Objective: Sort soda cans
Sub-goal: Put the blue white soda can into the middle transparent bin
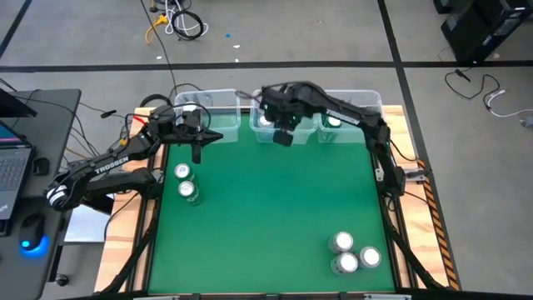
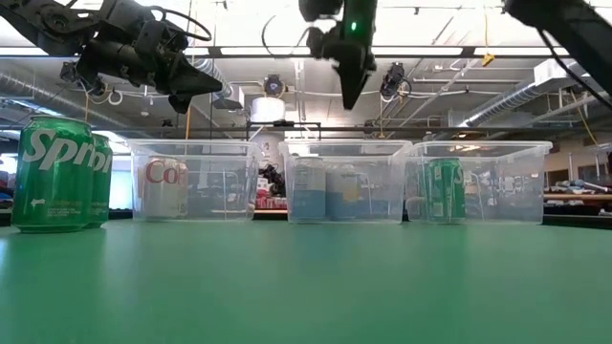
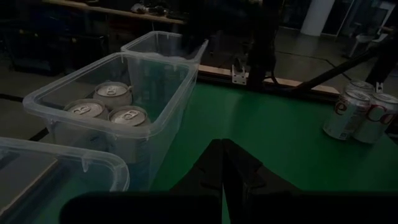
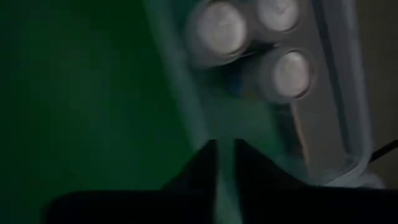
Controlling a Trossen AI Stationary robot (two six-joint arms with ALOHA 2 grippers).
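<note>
Two green soda cans (image 1: 186,182) stand upright on the green table near its left edge and loom large in the low view (image 2: 53,174). Three silver soda cans (image 1: 353,254) stand upright at the near right. More cans sit in the clear bins along the far edge: three silver tops in the middle bin (image 4: 249,43), a white-and-red one in the left bin (image 2: 164,186), a green one in the right bin (image 2: 443,189). My right gripper (image 1: 285,137) hangs high over the middle bin's near wall, pointing down, shut and empty. My left gripper (image 1: 197,152) hovers shut and empty by the left bin.
The three clear plastic bins (image 1: 218,100) (image 1: 250,112) (image 1: 366,102) stand side by side at the far edge. Open green surface fills the table's middle (image 1: 266,217). A laptop and a mouse lie on a desk beyond the left edge (image 1: 17,167).
</note>
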